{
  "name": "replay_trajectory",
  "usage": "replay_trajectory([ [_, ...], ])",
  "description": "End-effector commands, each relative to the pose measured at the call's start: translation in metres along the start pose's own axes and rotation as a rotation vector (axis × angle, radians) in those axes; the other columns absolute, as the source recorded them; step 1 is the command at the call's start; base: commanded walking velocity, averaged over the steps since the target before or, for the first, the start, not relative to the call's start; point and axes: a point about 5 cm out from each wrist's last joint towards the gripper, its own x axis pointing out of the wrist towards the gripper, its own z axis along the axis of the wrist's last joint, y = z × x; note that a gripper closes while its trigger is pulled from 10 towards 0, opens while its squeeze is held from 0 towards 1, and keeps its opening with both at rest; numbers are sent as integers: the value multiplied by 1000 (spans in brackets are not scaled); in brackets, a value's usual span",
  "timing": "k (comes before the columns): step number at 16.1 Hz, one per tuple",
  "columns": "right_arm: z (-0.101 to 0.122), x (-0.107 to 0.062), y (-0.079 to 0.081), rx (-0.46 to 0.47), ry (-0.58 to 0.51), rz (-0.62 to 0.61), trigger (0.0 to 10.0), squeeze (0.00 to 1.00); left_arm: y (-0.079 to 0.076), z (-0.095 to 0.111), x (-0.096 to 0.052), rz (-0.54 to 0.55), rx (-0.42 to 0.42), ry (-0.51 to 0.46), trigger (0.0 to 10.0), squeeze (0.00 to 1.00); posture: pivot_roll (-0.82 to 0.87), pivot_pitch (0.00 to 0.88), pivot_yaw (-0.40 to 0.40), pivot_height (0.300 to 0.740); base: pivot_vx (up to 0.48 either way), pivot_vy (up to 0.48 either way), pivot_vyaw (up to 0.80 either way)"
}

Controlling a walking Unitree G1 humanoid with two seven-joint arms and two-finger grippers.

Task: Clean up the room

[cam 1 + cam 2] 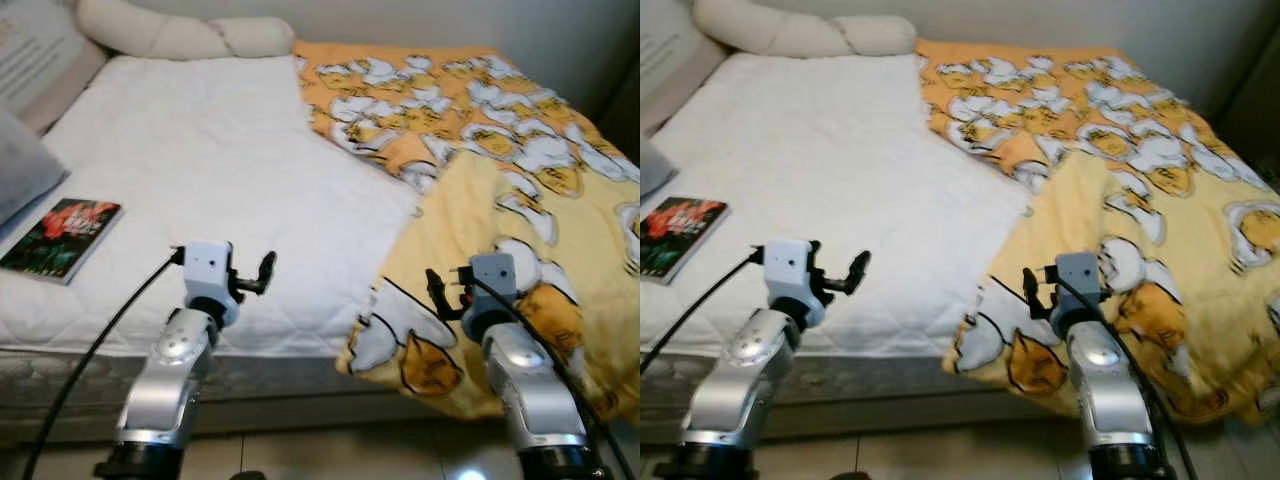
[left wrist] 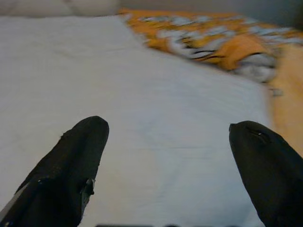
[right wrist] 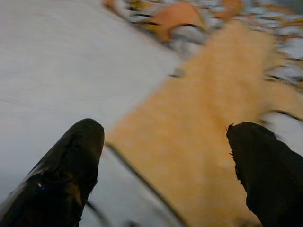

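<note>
Book [image 1: 62,238] cover unreadable, left pincer [image 2: 168,151] spread, quilt [image 1: 520,200]

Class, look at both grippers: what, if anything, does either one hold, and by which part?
Nothing is held. The left gripper and right gripper are both open and empty.
</note>
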Motion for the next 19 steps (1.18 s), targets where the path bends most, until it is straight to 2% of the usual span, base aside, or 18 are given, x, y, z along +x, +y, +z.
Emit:
replay_trajectory([
  [1, 6, 1, 1, -3, -18, 12, 10000, 0, 0, 3, 1, 2, 1, -11, 10000, 0, 55, 0, -23, 740, 319, 0, 0],
  [6, 5, 2, 2, -3, -18, 19, 10000, 0, 0, 3, 2, -1, 3, -12, 10000, 0, 57, 0, -22, 740, 318, 0, 0],
  [9, 4, 2, 5, -63, -5, 54, 10000, 0, 0, 3, 1, -3, 2, -12, 10000, 0, 57, 0, -22, 740, 317, 0, 0],
  [11, 3, 1, 6, -72, -3, 49, 10000, 0, 0, 3, 1, -3, 3, -11, 10000, 0, 60, 0, -23, 740, 317, 0, 800],
  [13, 3, 1, 4, -35, -3, 29, 10000, 0, 1, 4, 1, -2, 5, -11, 10000, 0, 61, 0, -22, 740, 317, 0, 0],
  [16, 4, 2, 5, -35, -3, 35, 10000, 0, 2, 4, 0, -3, 6, -9, 10000, 0, 61, 0, -20, 740, 320, 0, 0],
  [19, 3, 2, 4, -18, 19, 18, 10000, 0, -1, 2, 1, -40, 54, 9, 10000, 0, 63, 0, -20, 740, 313, 0, 0],
])
